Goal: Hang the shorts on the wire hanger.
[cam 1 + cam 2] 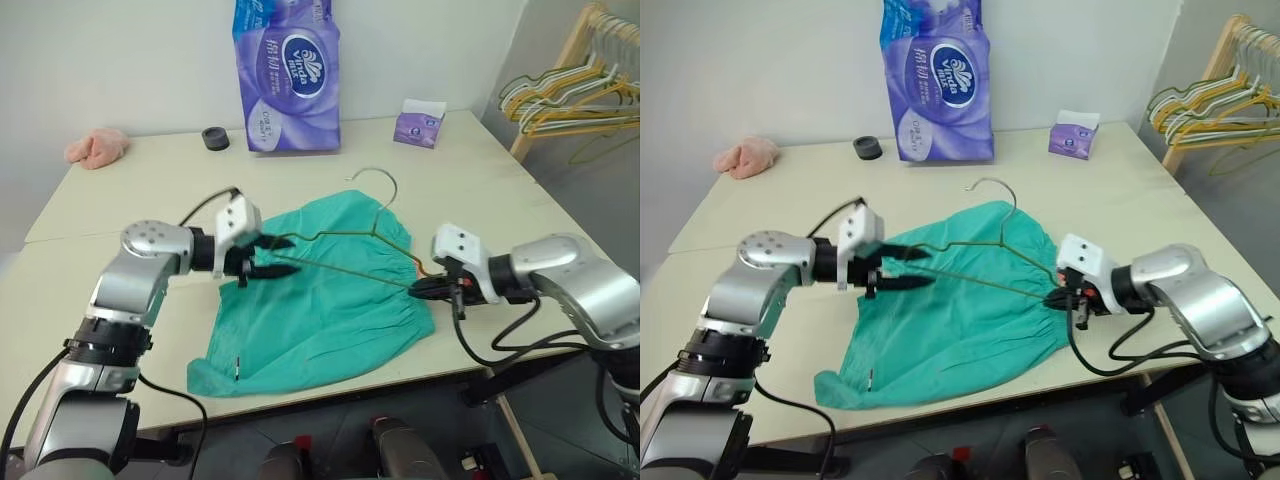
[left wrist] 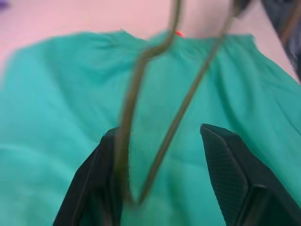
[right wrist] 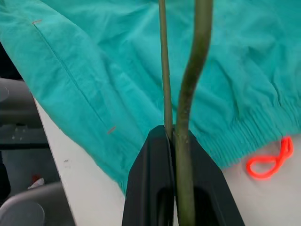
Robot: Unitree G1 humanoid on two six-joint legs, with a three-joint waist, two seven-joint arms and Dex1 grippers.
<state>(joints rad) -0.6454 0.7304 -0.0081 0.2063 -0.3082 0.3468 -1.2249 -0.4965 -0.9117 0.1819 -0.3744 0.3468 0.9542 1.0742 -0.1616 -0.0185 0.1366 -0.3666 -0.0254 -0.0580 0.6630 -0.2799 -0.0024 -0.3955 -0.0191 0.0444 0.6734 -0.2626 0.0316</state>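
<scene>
Two arms over the table point(image 1: 120, 210) here — shorts point(image 1: 320, 290) lie flat near its front edge, wire hanger point(image 1: 345, 245) held just above them, hook pointing to the far side. Right gripper point(image 1: 428, 287) is pinched tight on the hanger's right corner; left gripper point(image 1: 272, 256) has its fingers apart around the left corner, not clamping

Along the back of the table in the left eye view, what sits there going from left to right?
Pink fluffy cloth → small black ring → big purple tissue pack → small purple tissue box → rack of yellow and white hangers.
</scene>
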